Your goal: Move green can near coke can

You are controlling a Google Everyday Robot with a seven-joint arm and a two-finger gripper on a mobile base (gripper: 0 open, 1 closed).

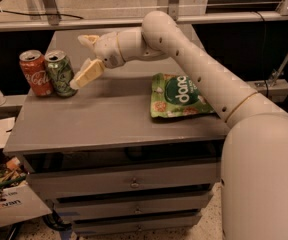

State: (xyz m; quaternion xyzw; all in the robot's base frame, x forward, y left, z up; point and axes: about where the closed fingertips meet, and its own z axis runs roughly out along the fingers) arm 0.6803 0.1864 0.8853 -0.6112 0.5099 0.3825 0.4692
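The green can (60, 73) is standing upright at the tabletop's (109, 116) left rear, just beside the coke can (35, 72), seemingly touching it. The claw (80, 61) is hovering on the green can's other side, spread open and gripping nothing, its lower fingertip almost brushing the can. Placement is looking done, so any exit is needing to lead away from both cans.

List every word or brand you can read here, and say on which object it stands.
"dang": on the green snack bag.
"Coca-Cola", in white script: on the coke can.
On the green can: pale markings, unreadable.
On the cardboard box: print unreadable.
The gripper, open just right of the green can: no text.
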